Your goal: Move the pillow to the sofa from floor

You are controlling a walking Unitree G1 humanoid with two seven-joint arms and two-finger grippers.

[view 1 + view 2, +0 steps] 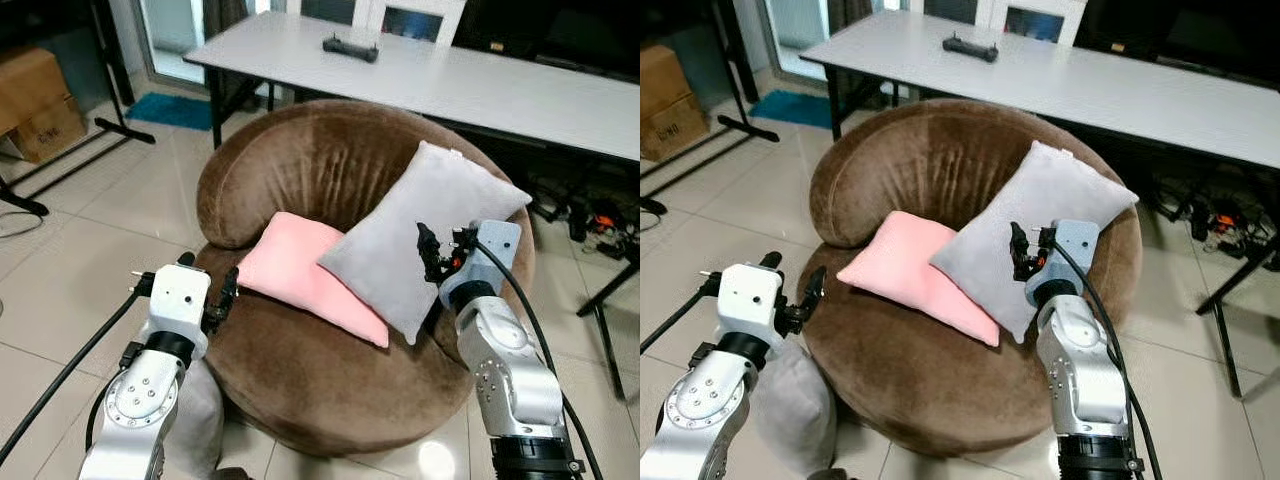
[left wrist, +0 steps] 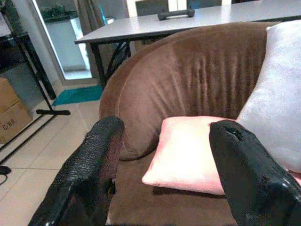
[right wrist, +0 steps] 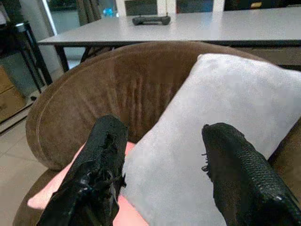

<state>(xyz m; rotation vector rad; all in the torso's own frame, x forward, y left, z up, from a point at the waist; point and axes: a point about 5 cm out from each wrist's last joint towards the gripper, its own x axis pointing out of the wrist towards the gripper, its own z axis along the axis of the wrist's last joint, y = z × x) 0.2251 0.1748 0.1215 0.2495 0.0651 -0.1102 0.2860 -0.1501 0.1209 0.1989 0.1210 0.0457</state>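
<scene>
Two pillows sit on the brown sofa (image 1: 320, 350), frame centre: grey pillow (image 1: 425, 235) leaning on the backrest, pink pillow (image 1: 300, 270) flat on the seat, its right end under the grey one. Another grey pillow on the floor (image 1: 790, 410), lower left, stands against the sofa base, partly hidden by the left arm. Likely that's the one left to move. Left gripper (image 1: 183, 268) hangs above it, fingers spread, empty. Right gripper (image 1: 445, 245) is in front of the grey pillow on the sofa, fingers apart, holding nothing. To do it well: drop left gripper low, pinch a corner, lift clear of the sofa rim, place on bare seat at lower centre.
</scene>
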